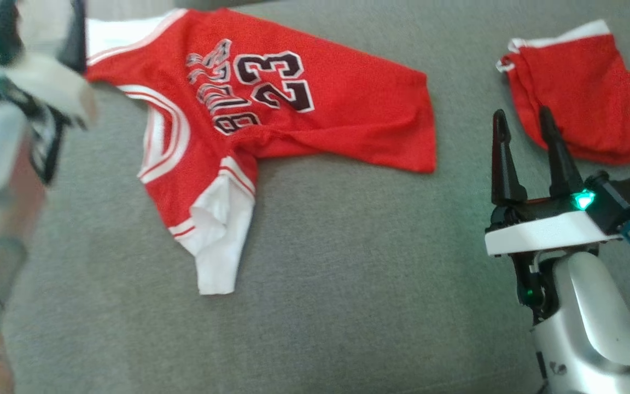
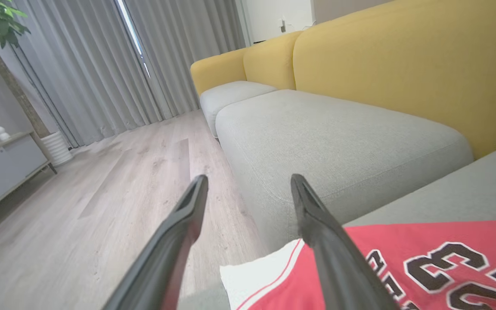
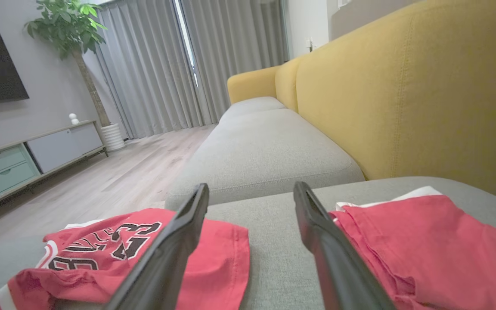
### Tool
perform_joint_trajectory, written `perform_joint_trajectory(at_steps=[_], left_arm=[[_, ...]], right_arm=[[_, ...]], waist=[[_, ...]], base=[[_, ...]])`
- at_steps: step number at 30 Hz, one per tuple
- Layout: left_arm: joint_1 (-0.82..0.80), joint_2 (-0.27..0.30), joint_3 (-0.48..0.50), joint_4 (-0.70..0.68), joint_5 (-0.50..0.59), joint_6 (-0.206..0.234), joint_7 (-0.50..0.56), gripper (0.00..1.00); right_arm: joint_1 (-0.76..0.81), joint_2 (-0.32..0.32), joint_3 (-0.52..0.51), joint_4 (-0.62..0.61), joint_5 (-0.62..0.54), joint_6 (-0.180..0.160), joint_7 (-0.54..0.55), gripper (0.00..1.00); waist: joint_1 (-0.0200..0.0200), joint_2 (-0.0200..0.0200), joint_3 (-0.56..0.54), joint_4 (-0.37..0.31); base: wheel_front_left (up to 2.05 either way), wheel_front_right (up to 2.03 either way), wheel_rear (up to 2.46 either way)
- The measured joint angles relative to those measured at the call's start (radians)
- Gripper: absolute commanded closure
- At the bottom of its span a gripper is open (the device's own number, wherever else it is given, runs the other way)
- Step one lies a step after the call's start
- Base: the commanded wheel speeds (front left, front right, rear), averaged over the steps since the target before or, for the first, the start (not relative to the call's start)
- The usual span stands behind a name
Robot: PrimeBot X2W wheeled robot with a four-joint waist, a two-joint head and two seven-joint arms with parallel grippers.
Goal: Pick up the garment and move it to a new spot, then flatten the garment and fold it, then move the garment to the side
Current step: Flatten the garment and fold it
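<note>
The red jersey (image 1: 348,98) with the number 23 lies rumpled on the grey sofa (image 1: 348,284), left of the middle, with one white part pointing to the near side. The left end effector (image 2: 249,178) is over the jersey's far left corner, with its two fingers wide apart and nothing between them. The right end effector (image 1: 521,114) is on the right with its fingers apart too, holding nothing, its tips just beside the red shorts (image 1: 583,93) at the far right.
</note>
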Motion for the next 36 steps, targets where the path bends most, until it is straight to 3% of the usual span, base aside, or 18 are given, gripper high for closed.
perform_joint_trajectory(at_steps=[5,14,22,30,36], left_arm=[[0.175,-0.020,0.070,-0.137,-0.032,0.023,0.000,0.00],[0.567,-0.038,0.193,-0.407,-0.047,0.120,0.000,0.00],[0.811,-0.083,0.265,-0.560,-0.036,0.179,0.000,0.00],[0.831,-0.092,0.283,-0.561,-0.020,0.176,0.014,0.00],[0.718,-0.109,0.250,-0.464,-0.033,0.138,0.157,0.00]], right_arm=[[0.041,0.000,-0.018,0.007,-0.011,0.000,0.000,0.00],[0.120,0.001,-0.038,0.025,-0.017,0.000,0.000,0.00],[0.145,0.002,-0.026,0.035,-0.006,0.000,0.000,0.00],[0.141,0.002,-0.016,0.030,-0.006,0.000,0.000,0.00],[0.135,0.002,-0.012,0.018,-0.006,0.000,0.000,0.00]], waist=[[0.0000,0.0000,-0.058,0.041],[-0.0002,0.0000,-0.152,0.109],[0.0000,0.0000,-0.187,0.121],[0.0001,0.0000,-0.148,0.102],[0.0002,0.0000,-0.097,0.075]], base=[[0.00,0.00,0.00],[0.00,0.00,0.00],[0.00,0.00,0.00],[0.00,0.00,0.00],[0.00,0.00,0.00]])
